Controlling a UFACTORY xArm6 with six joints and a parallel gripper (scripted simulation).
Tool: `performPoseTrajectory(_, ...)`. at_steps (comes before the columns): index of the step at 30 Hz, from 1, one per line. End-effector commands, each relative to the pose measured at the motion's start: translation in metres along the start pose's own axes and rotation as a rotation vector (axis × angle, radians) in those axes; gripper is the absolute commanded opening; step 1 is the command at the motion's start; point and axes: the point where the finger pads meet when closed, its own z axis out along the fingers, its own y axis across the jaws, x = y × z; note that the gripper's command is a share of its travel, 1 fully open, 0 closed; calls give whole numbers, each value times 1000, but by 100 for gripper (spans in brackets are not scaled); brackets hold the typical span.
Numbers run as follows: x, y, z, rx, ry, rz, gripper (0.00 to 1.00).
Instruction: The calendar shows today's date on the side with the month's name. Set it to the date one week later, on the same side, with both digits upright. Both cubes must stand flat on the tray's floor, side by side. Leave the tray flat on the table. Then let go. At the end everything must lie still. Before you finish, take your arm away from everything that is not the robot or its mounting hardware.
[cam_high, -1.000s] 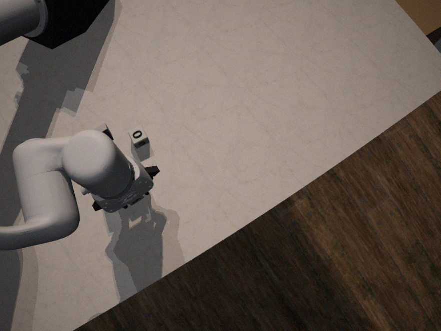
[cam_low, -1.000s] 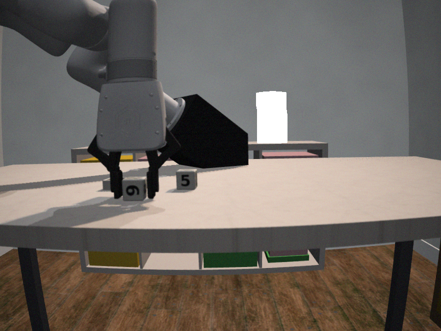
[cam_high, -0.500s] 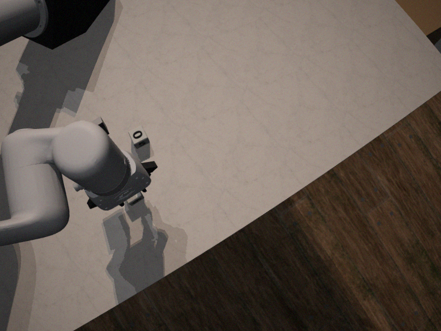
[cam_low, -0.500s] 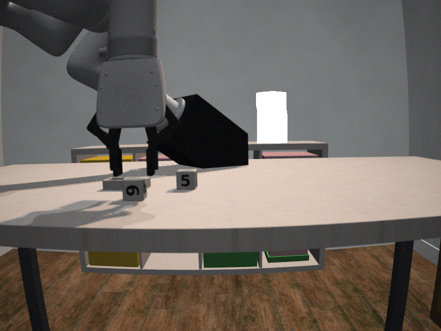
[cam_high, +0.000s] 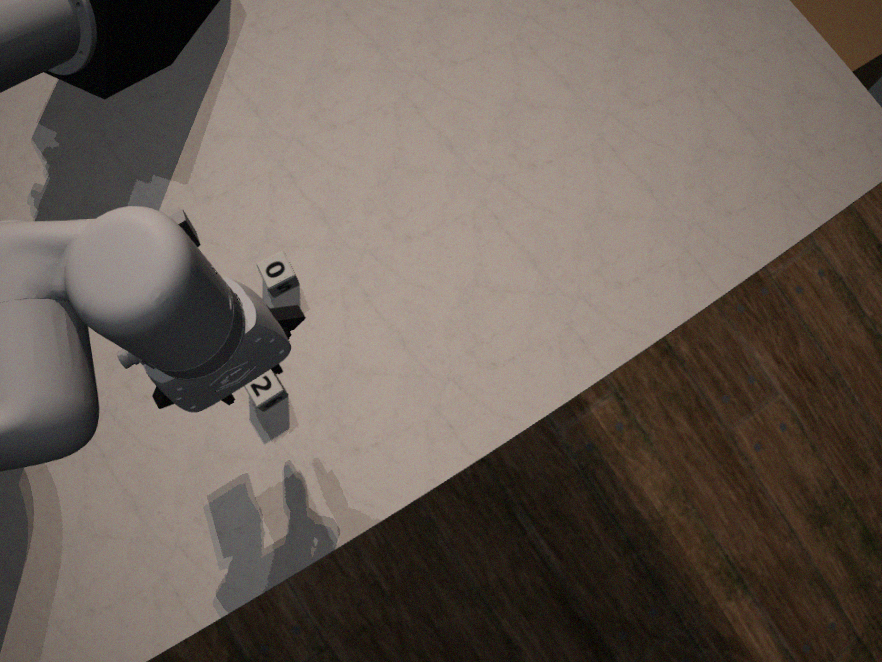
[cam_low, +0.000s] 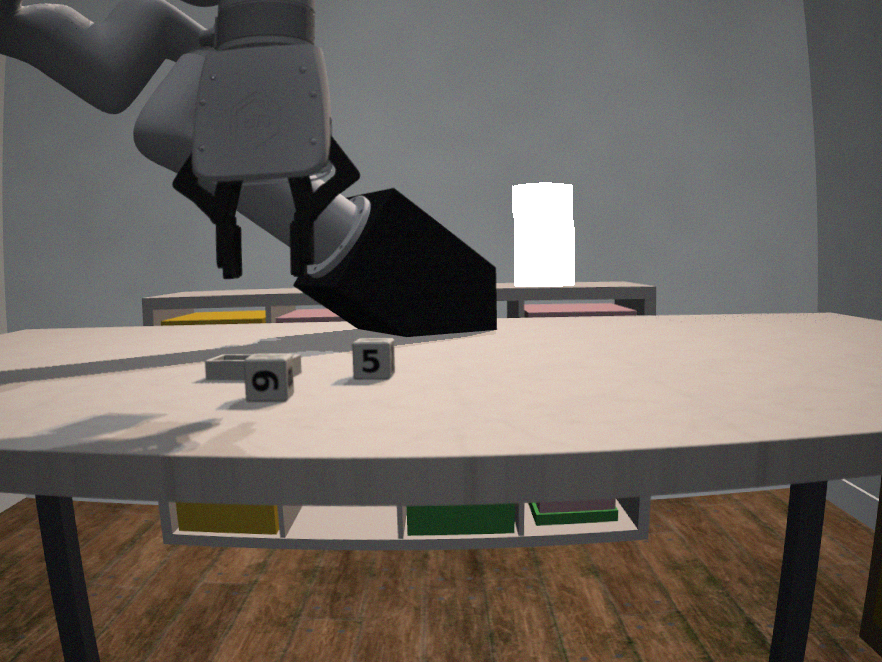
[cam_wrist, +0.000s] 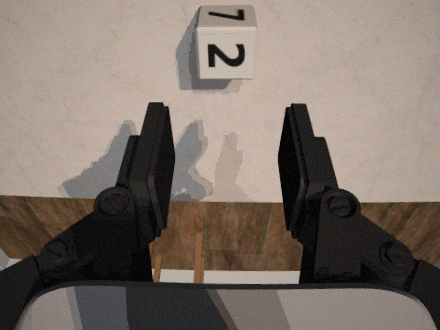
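Black two-fingered gripper (cam_high: 252, 388) (cam_low: 264, 274) (cam_wrist: 226, 130) is spread apart with nothing pinched, hanging above the pale table (cam_high: 498, 213) (cam_low: 541, 384) (cam_wrist: 360, 90). So the white cube with black digits (cam_high: 265, 391) (cam_low: 267, 378) (cam_wrist: 226, 50) sits flat on the tabletop, 2 on top, a sideways 6 or 9 toward the exterior camera. Near it is another white numbered cube (cam_high: 276, 272) (cam_low: 373, 359), 0 up and 5 on one side, also outside the low grey tray (cam_low: 224, 369), which rests behind the first cube in the exterior view.
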Motion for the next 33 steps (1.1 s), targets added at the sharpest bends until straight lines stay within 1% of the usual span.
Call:
performPoseTrajectory(1, -1, 0, -3, -1, -1, 1, 49)
performPoseTrajectory(2, -1, 0, -3, -1, -1, 1, 100)
performPoseTrajectory(26, -1, 0, -3, -1, -1, -8, 100)
performPoseTrajectory(30, -1, 0, -3, -1, -1, -89, 100)
performPoseTrajectory(33, 0, 0, -3, -1, -2, -224, 100)
